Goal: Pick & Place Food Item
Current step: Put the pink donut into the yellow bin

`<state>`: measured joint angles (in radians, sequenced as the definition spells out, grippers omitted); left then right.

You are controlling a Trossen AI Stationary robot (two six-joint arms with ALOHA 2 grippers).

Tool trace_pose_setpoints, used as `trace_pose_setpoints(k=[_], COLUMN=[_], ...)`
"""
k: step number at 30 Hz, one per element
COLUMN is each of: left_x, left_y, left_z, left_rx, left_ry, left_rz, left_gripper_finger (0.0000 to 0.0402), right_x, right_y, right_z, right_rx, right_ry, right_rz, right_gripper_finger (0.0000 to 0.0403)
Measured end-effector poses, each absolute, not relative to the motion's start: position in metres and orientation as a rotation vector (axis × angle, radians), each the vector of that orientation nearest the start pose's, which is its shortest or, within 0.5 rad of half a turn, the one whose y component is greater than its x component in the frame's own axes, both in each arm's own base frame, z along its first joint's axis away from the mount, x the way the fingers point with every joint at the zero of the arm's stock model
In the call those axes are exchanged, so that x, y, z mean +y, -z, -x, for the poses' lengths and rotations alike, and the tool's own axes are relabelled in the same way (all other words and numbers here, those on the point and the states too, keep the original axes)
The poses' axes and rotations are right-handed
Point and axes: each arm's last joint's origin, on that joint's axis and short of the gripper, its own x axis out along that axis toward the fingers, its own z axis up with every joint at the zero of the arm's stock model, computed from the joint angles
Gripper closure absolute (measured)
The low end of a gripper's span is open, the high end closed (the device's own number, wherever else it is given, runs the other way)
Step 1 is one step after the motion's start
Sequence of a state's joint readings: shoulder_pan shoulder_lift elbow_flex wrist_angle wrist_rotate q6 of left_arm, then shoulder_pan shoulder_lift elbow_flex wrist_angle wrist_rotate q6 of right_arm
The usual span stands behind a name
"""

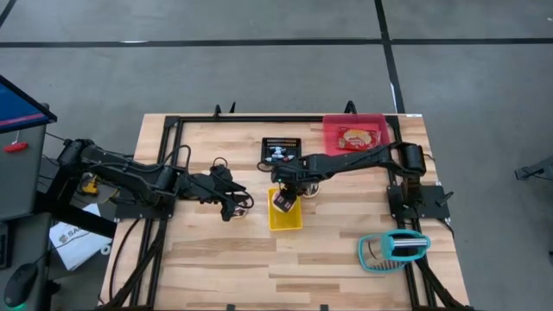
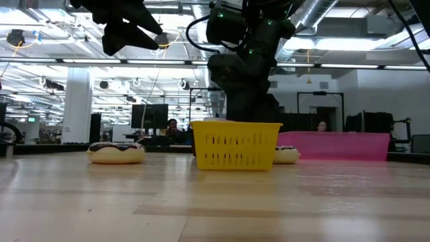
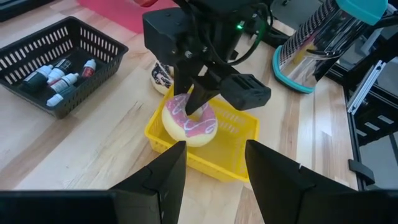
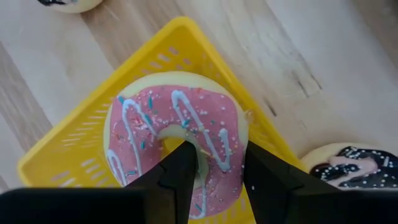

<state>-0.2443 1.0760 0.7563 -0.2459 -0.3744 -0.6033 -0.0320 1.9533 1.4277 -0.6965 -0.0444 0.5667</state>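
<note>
Pink donut (image 4: 177, 140): pink icing with white drizzle and sprinkles, held over the yellow basket (image 4: 68, 155), at its rim level, tilted.
Right gripper (image 4: 217, 168): clamped on the pink donut, 1 finger through the hole, the other on the outer edge; it hangs over the basket near the table's middle (image 1: 285, 197).
Yellow basket: small slotted tub standing on the wooden table (image 1: 346, 259), between the 2 arms.
Chocolate donut (image 2: 116, 152): dark icing, lying on the table beside the basket, under the left arm.
Another iced donut (image 4: 348, 165): dark and pink icing, just beyond the basket's far side.
Left gripper (image 3: 211, 165): fingers apart, holding nothing, raised above the table and facing the basket.
Black basket (image 3: 53, 56): holds small bottles, well apart.
Pink tray (image 1: 354, 134): at the table's far right corner, with a packet in it.
</note>
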Motion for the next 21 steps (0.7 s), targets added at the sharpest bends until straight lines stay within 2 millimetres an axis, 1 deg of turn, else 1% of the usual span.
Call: trace_pose_setpoints(k=[10,21], left_x=[-0.0444,-0.0444], left_y=[-0.2651,-0.265], left_z=[-0.2219,-0.2219], left_rx=[0.48,0.481], left_ry=[-0.282,-0.282], left_rz=[0.416,0.416], left_gripper_finger=[0.0241,0.0241], right_x=[-0.0155,-0.0153], right_y=[-0.1867,-0.1868], right_z=[-0.3933,-0.393], right_rx=[1.19,1.192], right_ry=[0.339,0.344], right_rz=[-0.538,-0.545], right_gripper_finger=[0.0281,0.0229])
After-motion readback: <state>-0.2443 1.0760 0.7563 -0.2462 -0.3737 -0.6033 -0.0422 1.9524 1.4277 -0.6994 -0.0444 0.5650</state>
